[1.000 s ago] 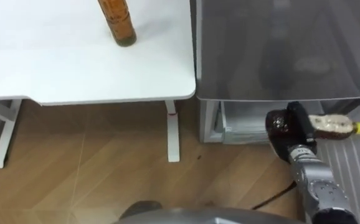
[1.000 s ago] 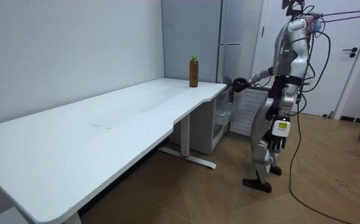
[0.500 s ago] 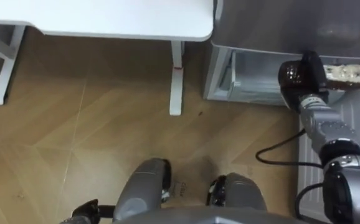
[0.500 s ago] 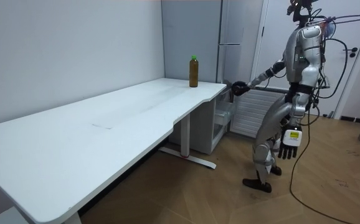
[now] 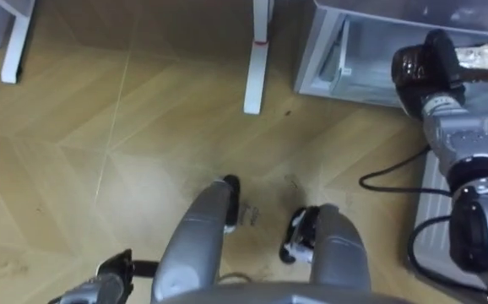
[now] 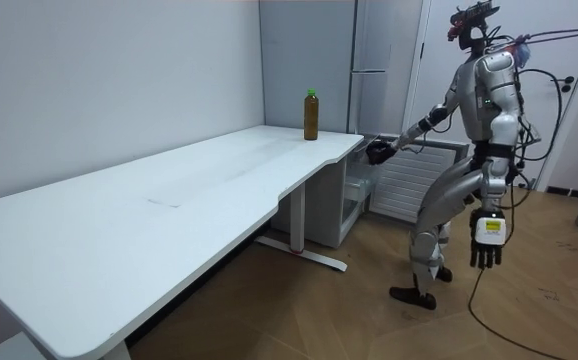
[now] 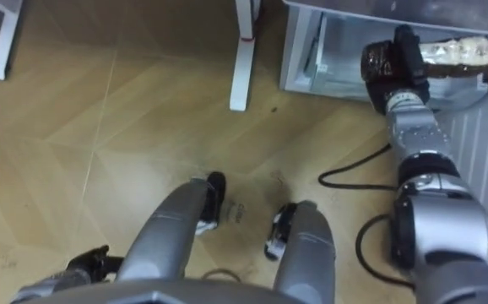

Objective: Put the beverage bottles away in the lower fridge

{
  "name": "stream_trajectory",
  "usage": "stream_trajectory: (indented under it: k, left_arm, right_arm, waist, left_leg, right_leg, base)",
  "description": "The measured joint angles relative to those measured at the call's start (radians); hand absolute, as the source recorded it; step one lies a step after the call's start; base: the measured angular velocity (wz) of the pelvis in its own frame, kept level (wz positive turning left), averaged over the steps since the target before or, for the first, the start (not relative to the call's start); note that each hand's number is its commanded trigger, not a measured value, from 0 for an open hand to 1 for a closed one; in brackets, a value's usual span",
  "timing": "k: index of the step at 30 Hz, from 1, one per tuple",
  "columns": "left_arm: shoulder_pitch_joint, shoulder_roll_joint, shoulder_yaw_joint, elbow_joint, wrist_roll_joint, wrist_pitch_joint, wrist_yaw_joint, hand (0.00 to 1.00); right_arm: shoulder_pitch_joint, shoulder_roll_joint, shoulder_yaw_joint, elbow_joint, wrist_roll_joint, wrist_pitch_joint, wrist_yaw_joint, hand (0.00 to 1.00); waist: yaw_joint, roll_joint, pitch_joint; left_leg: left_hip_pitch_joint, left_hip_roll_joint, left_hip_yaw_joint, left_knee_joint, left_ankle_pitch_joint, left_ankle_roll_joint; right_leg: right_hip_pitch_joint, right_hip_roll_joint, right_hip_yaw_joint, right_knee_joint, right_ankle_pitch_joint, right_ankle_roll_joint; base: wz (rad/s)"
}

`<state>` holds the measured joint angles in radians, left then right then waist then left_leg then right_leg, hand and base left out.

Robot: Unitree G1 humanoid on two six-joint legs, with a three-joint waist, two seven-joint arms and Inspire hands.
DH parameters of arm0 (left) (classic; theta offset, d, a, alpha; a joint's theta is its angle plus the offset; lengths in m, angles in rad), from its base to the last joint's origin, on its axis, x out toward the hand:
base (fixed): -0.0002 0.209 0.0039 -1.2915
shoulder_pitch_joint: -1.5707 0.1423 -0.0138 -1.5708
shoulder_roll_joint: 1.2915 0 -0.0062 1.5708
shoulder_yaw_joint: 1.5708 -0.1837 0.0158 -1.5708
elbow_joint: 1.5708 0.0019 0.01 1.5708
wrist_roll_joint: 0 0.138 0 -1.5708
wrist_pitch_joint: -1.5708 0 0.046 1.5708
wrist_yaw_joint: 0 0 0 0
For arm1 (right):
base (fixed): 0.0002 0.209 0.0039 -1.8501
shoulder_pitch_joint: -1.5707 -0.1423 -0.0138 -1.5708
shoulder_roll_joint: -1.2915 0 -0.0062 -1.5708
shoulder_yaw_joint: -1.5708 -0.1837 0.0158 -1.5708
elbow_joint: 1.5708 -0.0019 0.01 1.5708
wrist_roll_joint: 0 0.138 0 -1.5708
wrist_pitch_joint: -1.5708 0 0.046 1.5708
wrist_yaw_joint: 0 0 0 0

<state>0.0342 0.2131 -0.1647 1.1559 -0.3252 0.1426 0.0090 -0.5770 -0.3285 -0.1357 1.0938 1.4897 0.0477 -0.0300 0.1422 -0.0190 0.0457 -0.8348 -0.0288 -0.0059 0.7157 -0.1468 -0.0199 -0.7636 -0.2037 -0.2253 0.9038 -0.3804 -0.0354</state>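
A brown drink bottle (image 7: 457, 52) with a pale label and yellow cap lies sideways in my right hand (image 7: 389, 61), whose fingers are curled round it. The hand holds it in front of the open lower fridge compartment (image 7: 337, 46), also seen as the lower fridge compartment (image 6: 357, 190). In the room view the right hand (image 6: 377, 150) is stretched out towards the fridge (image 6: 374, 60). A second brown bottle (image 6: 311, 114) with a green cap stands upright on the far end of the white table (image 6: 169, 190). My left hand (image 6: 484, 240) hangs at my side with relaxed fingers.
A white table leg (image 5: 257, 59) stands on the wooden floor just left of the fridge. The ribbed open fridge door (image 6: 409, 180) is to the right of the compartment. I stand on the wooden floor between table end and door.
The eye view has tipped downward, so the tabletop and second bottle left it. My trunk has moved back from the fridge and my left arm has swung back. The right hand still holds the bottle.
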Motion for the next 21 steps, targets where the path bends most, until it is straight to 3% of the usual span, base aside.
stream_trajectory:
  k: [4, 11, 16, 17, 18, 19, 21]
  left_arm:
    - [-0.003, 0.001, -0.007, 0.002, -0.001, 0.0, 0.002, 0.0]
    - [-0.003, 0.007, -0.021, 0.003, -0.057, -0.002, 0.006, 0.0]
    - [-0.003, 0.012, 0.002, 0.002, -0.057, -0.017, 0.012, 0.0]
    - [-0.003, 0.012, 0.004, 0.002, -0.057, -0.018, 0.012, 0.0]
    - [-0.003, 0.012, 0.004, 0.002, -0.059, -0.018, 0.016, 0.0]
    - [-0.003, 0.013, 0.004, 0.002, -0.069, -0.018, 0.023, 0.0]
    - [-0.003, 0.016, 0.003, 0.003, -0.085, -0.018, 0.031, 0.0]
  right_arm:
    - [-0.056, -0.001, 0.004, 0.035, -0.021, 0.031, -0.022, 1.0]
    - [-0.128, -0.03, 0.002, 0.042, -0.024, 0.059, -0.062, 1.0]
    - [-0.152, -0.043, -0.001, 0.042, -0.028, 0.064, -0.111, 1.0]
    - [-0.154, -0.043, -0.001, 0.042, -0.029, 0.064, -0.113, 0.86]
    - [-0.155, -0.043, -0.001, 0.042, -0.029, 0.064, -0.115, 0.53]
    - [-0.159, -0.044, -0.001, 0.042, -0.032, 0.064, -0.123, 0.0]
    - [-0.171, -0.044, -0.001, 0.042, -0.041, 0.064, -0.149, 0.0]
  waist:
    - [0.005, -0.001, 0.0078]
    - [0.017, -0.003, 0.0092]
    - [0.003, -0.004, 0.0097]
    - [0.001, -0.004, 0.0097]
    - [0.001, -0.004, 0.0098]
    - [-0.001, -0.004, 0.0098]
    - [-0.006, -0.005, 0.0099]
  left_leg:
    - [-0.033, -0.005, -0.008, 0.022, -0.001, 0.0]
    - [-0.09, -0.001, -0.014, 0.097, -0.036, -0.006]
    - [-0.114, -0.002, -0.009, 0.14, -0.068, -0.002]
    - [-0.115, -0.002, -0.008, 0.143, -0.07, -0.002]
    - [-0.115, -0.001, -0.006, 0.15, -0.076, -0.002]
    - [-0.117, -0.002, -0.003, 0.156, -0.08, -0.001]
    - [-0.123, -0.004, 0.0, 0.173, -0.089, 0.001]
  right_leg:
    - [-0.028, -0.002, 0.0, 0.029, -0.016, -0.006]
    - [-0.064, -0.007, -0.01, 0.081, -0.052, -0.014]
    - [-0.083, -0.022, -0.007, 0.121, -0.078, -0.012]
    - [-0.085, -0.022, -0.004, 0.123, -0.079, -0.011]
    - [-0.086, -0.021, 0.001, 0.127, -0.08, -0.01]
    - [-0.088, -0.02, 0.003, 0.133, -0.082, -0.01]
    - [-0.094, -0.022, 0.008, 0.149, -0.092, -0.007]
  base:
    - [0.16]
    - [0.08]
    - [-0.01]
    - [-0.09]
    - [-0.1]
    - [-0.09]
    - [0.0]
